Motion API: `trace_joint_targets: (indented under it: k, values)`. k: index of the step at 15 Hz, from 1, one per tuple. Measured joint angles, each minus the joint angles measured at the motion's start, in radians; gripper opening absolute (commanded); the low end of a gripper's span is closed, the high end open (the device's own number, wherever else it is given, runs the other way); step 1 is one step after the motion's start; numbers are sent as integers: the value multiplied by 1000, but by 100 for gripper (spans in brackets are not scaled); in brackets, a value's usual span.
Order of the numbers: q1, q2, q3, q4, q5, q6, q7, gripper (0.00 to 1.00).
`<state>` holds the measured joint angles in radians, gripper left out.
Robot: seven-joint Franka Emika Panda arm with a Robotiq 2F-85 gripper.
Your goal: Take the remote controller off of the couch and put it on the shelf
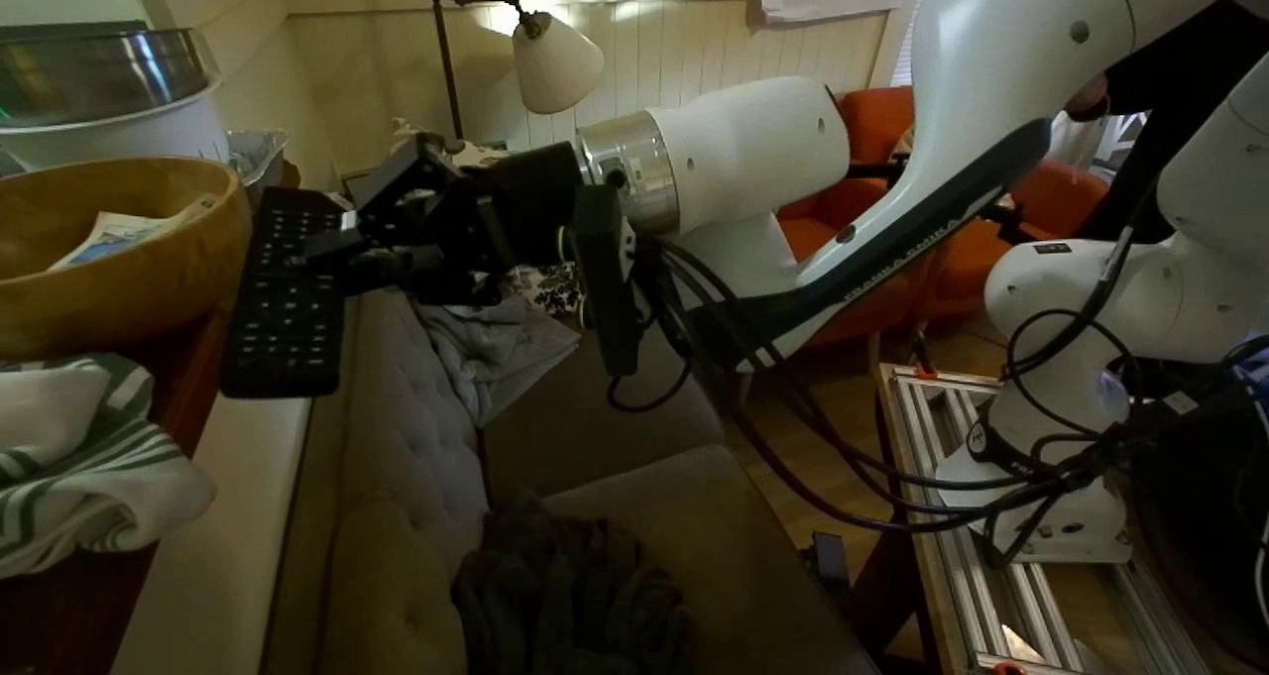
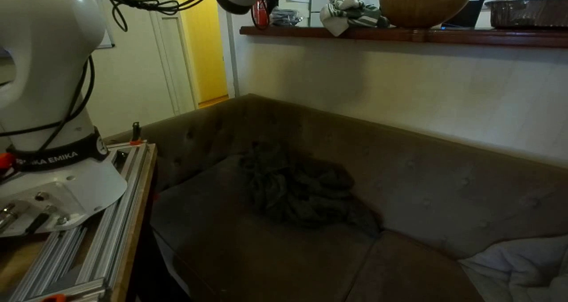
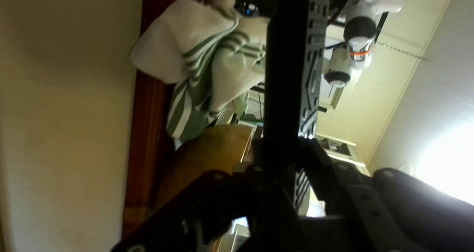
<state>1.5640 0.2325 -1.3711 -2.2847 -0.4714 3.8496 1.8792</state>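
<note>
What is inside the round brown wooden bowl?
In an exterior view, the round brown wooden bowl has flat white paper with blue on it inside. The bottom is hidden by the near side and the paper, so anything there can't be seen.

Remote controller point(image 1: 283, 318) black, rows of little pale marks on it; gripper point(image 1: 332, 239) black too; robot arm point(image 1: 753, 150) white, dark strip with pale letters; metal ring point(image 1: 649, 165) on arm shiny silver; couch point(image 2: 443, 195) dull grey-brown; dark cloth point(image 2: 301, 191) deep grey; pale cloth point(image 2: 514, 266) light grey; shelf point(image 2: 390, 33) red-brown; wall point(image 2: 421, 84) cream; towel point(image 1: 99, 437) white with thin and wide green stripes; bowl point(image 1: 129, 298) yellow-brown; paper point(image 1: 109, 234) white with blue bit; foil tray point(image 2: 528, 16) silver; pillow point(image 1: 555, 283) white with black splotches; armchairs point(image 1: 1056, 194) bright orange; lamp shade point(image 1: 555, 60) creamy white
</note>
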Motion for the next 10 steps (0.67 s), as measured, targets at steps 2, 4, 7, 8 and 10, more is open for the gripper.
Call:
trace_joint_targets:
  k: [2,4,7,8,10]
  values:
    - [-76,-63,94,68,-147,-47,68,30]
    - [-89,-77,108,76,-162,-58,73,30]
    - [-89,-57,104,65,-156,-57,73,7]
    - [-90,-50,109,66,-145,-57,77,7]
    - [-100,-36,131,79,-120,-56,103,7]
